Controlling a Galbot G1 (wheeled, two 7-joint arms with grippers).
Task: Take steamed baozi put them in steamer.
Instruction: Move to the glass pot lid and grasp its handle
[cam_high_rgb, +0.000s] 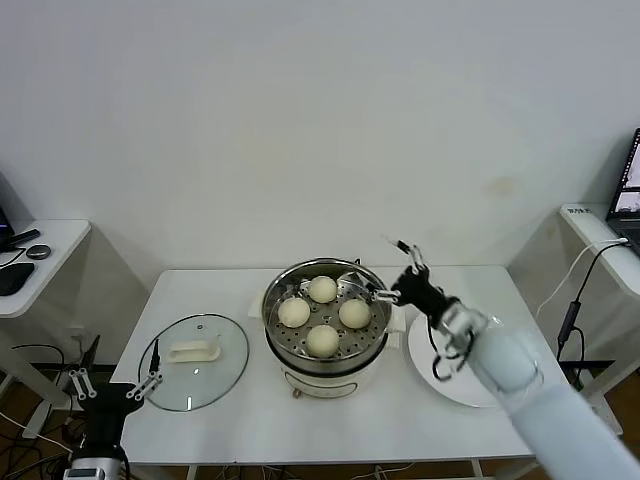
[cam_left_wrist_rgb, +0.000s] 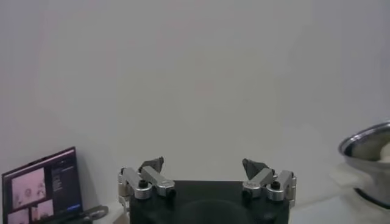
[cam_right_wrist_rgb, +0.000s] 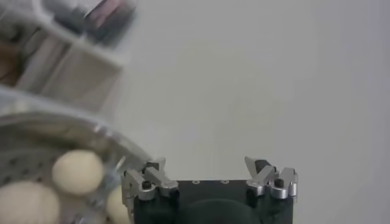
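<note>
Four smooth cream-white round baozi sit in shiny steel round steamer w/ perforated dotted tray, cream base; clear glass lid at 9 o'clock, white flat plate at 3.

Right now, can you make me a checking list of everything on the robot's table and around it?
Surface: white table, clean where bare.
Job's things: four steamed baozi sit on the perforated tray in the steamer. The white plate beside it shows no buns where visible.
Clutter: glass lid lies flat on the table, at the steamer's left.
Grippers: right gripper hangs over the steamer's right rim, fingers open, holding nothing. Left gripper waits raised at the table's left front corner, fingers open, holding nothing.
Cables: a dark cable hangs off the right side desk; more cables on the floor at left.
Surroundings: plain wall, side desks left and right.
</note>
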